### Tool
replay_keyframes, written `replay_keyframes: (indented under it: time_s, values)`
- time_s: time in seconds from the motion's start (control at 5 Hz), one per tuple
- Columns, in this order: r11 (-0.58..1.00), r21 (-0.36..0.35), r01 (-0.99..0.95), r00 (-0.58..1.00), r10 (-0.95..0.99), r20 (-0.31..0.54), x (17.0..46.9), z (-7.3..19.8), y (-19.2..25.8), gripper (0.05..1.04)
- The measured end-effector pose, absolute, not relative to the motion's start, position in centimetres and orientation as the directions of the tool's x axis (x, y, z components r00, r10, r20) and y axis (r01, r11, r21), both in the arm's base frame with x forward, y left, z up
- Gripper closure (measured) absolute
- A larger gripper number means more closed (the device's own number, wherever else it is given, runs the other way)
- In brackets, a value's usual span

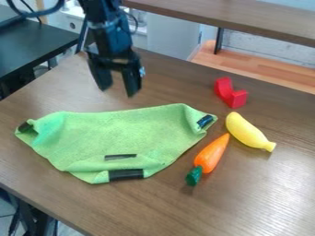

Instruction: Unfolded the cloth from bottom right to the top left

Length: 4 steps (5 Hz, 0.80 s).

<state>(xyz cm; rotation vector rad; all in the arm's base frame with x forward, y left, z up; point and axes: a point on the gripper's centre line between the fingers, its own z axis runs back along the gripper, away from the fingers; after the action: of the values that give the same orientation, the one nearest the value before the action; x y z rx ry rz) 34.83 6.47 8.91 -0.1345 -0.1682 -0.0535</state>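
The brown wooden counter (148, 212) carries a green cloth (123, 133) (dark patches and all), with an orange toy carrot (211, 154), yellow toy banana (245, 130) and curved red block (231, 94) nearby.

I see a black table (37, 41) at ten o'clock, a whitish wall (255, 45) towards one, and sheen across this brown table (277, 198).

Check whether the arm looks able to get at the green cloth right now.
Likely yes: the pincer hangs open on the far side of the cloth, nothing visible stands between them, and the carrot lies beside it.
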Motion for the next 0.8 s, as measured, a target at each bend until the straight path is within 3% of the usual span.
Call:
replay_keyframes:
  time_s: [0.2, 0.4, 0.8]
  values:
    - [0.976, -0.114, 0.183, 0.965, -0.156, 0.213, 34.4, 7.0, 5.2, 0.084]
    - [0.949, -0.043, 0.311, 0.917, -0.288, 0.276, 33.7, 6.7, 4.7, 0.084]
    - [0.84, 0.03, 0.541, 0.797, -0.524, 0.3, 31.5, 5.5, 2.3, 0.084]
